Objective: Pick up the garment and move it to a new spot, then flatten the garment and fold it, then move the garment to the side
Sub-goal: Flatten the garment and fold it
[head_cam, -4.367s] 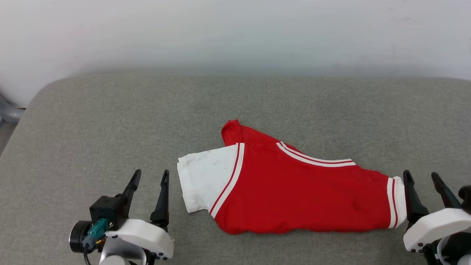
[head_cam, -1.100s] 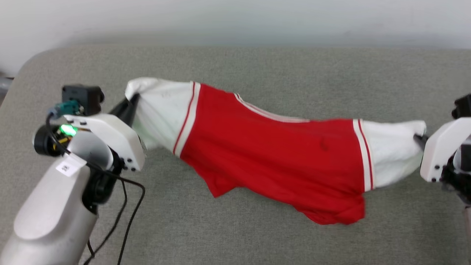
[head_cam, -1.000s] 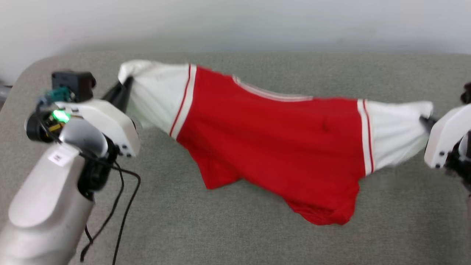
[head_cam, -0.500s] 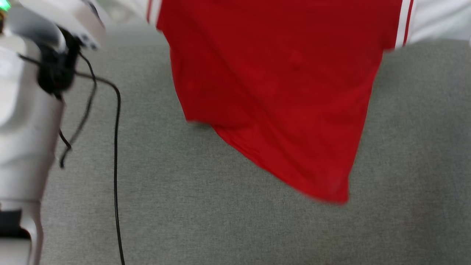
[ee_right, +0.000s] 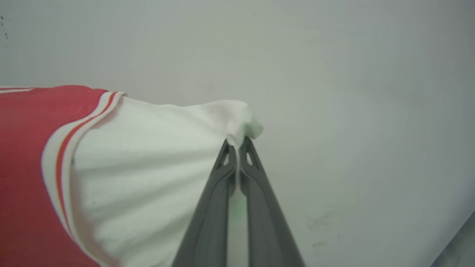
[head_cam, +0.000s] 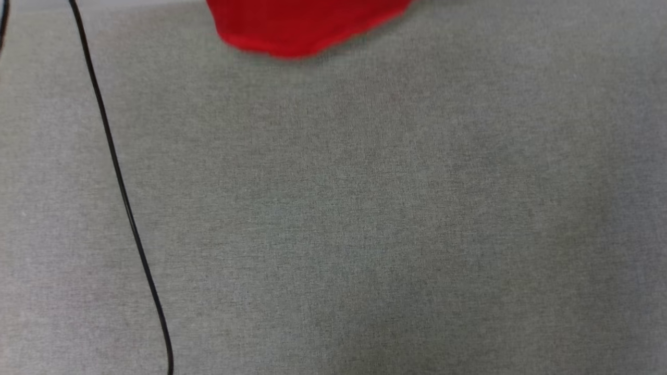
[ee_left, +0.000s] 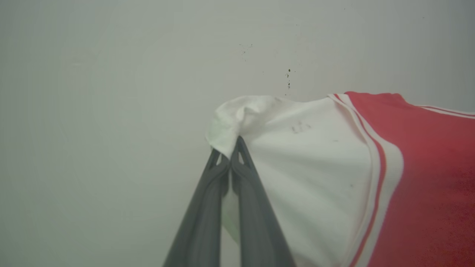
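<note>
Presently, the red jersey-style T-shirt with white short sleeves and red-and-white striped trim (ee_left: pixel 326 174) is held up by both sleeves. Left gripper (ee_left: pixel 231 150): its two long dark fingers are pressed together, pinching the bunched edge of one white sleeve, seen against a pale plain wall (ee_left: pixel 111 74). Right gripper (ee_right: pixel 236 144): fingers likewise closed tight on the bunched edge of the opposite white sleeve. Head view: a rounded red portion of the shirt shows at the top edge, above the grey woven cushion surface (head_cam: pixel 365 208); whether it touches that surface cannot be confirmed. A thin black cable (head_cam: pixel 121 182) runs down the left side of that view
</note>
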You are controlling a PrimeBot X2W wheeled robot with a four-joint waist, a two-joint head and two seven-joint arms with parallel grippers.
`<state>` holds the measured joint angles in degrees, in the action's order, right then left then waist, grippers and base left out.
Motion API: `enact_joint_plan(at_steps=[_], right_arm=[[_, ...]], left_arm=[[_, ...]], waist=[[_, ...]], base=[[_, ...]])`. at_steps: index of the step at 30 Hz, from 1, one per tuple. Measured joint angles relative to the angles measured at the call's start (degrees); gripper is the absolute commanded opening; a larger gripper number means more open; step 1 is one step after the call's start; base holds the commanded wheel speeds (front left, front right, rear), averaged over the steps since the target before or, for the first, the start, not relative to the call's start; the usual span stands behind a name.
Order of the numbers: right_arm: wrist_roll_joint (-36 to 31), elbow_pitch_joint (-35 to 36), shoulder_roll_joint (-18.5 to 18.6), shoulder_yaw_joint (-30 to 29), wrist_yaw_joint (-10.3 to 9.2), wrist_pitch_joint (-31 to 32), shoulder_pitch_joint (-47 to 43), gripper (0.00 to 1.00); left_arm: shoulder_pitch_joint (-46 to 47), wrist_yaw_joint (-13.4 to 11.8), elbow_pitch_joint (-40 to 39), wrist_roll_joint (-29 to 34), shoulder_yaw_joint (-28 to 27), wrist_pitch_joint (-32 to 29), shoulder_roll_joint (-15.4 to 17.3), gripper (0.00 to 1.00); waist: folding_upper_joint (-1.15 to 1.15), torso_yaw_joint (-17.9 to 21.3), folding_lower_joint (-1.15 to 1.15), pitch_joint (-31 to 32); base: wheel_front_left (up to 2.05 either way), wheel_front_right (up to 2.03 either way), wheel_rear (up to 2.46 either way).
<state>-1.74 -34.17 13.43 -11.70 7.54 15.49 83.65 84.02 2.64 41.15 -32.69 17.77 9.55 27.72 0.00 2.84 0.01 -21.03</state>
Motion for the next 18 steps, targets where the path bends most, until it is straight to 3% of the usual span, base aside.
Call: enact_joint_plan(at_steps=[10,18], right_arm=[[0.7,-5.9,-0.4,2.0,-0.01,-2.6,3.5,0.0],[3.7,-8.8,0.2,5.7,-0.01,-4.4,-4.0,0.0]], left_arm=[[-0.8,2.5,1.9,-2.8,0.1,-0.5,-1.1,0.0],[-9.3,4.0,2.4,-7.6,0.6,-2.4,-2.1,0.0]], waist=[[0.0,-0.2,0.0,-5.7],[0.0,-1.4,0.0,-7.4]], base=[[0.0,0.0,0.0],[0.0,0.0,0.0]])
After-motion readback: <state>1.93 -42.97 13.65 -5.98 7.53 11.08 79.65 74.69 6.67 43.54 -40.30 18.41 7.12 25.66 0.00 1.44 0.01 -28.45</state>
